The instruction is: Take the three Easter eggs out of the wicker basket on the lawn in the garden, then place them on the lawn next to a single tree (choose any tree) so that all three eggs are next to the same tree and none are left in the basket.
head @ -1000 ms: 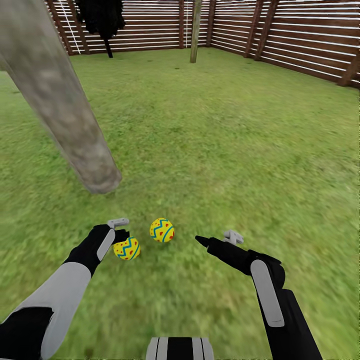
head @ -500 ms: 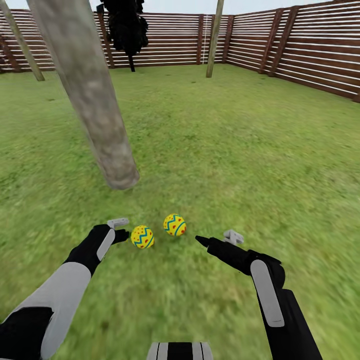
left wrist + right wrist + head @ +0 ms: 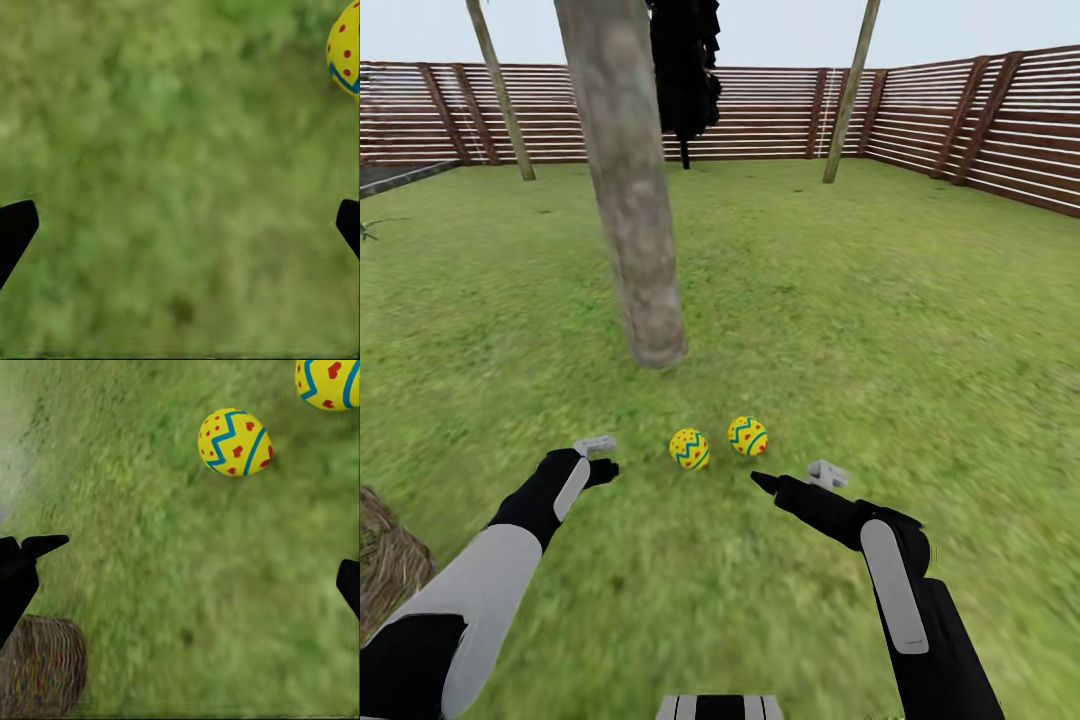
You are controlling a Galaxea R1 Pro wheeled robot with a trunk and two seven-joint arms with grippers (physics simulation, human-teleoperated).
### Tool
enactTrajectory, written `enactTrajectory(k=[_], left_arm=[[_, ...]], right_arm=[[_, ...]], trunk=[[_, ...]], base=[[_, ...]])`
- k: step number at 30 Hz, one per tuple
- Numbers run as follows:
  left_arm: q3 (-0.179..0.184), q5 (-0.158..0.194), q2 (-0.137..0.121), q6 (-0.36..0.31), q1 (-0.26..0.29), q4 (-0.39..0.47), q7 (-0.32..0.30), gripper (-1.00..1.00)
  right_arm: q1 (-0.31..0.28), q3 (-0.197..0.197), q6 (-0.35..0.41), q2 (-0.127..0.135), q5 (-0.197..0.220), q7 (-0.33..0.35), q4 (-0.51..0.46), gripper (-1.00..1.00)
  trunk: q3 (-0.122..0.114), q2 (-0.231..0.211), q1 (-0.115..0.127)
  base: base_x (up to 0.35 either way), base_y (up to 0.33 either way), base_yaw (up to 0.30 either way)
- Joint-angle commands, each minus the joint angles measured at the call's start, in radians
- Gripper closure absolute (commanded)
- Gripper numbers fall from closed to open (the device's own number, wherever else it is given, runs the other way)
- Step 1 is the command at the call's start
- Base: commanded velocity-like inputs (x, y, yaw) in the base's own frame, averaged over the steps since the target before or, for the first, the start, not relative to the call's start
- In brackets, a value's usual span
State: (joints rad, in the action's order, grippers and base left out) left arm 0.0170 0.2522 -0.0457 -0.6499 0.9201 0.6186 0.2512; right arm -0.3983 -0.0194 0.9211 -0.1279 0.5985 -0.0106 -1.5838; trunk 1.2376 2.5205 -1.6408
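My view has swung round over the last second, bringing the wicker basket (image 3: 390, 560) in at my left. Two Easter eggs (image 3: 689, 448) (image 3: 747, 436) lie on the lawn (image 3: 920, 330) near the tree (image 3: 635, 210). My left gripper (image 3: 598, 458) and right gripper (image 3: 795, 478) are spread and empty. The third egg may be in the basket; that patch is blurred.

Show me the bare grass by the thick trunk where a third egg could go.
Open lawn lies right of the tree. Bare grass also between the trunk base and the two eggs. Tighter between the eggs and the left gripper and right gripper.
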Motion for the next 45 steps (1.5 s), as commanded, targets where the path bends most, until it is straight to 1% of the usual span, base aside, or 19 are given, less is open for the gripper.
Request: enactTrajectory(k=[1,10,23,36,45], left_arm=[[0.002,0.011,0.0,-0.004,0.0,0.001,0.008,-1.0],[0.0,0.01,0.0,-0.005,0.0,0.0,0.008,-1.0],[0.006,0.01,0.0,-0.007,0.0,0.002,0.008,-1.0],[0.009,0.01,0.003,-0.005,0.0,0.005,0.008,-1.0],[0.009,0.01,0.004,-0.006,0.0,0.041,0.008,-1.0]], right_arm=[[0.0,-0.002,0.005,-0.001,0.002,-0.001,-0.001,-1.0],[0.0,-0.002,0.005,-0.001,-0.001,-0.002,-0.001,-1.0],[0.001,-0.001,0.005,-0.001,-0.003,-0.002,-0.001,-1.0],[0.001,-0.001,0.005,-0.001,-0.003,-0.002,-0.001,-1.0],[0.0,-0.001,0.005,-0.001,-0.003,-0.002,-0.001,-1.0]], trunk=[[-0.003,0.0,0.001],[-0.038,-0.002,0.005],[-0.088,-0.005,0.011],[-0.139,-0.008,0.017],[-0.173,-0.01,0.021]], base=[[-0.34,0.0,0.286],[-0.255,0.0,0.28],[-0.026,0.0,0.251],[0.0,0.0,0.03],[0.0,0.0,0.0]])
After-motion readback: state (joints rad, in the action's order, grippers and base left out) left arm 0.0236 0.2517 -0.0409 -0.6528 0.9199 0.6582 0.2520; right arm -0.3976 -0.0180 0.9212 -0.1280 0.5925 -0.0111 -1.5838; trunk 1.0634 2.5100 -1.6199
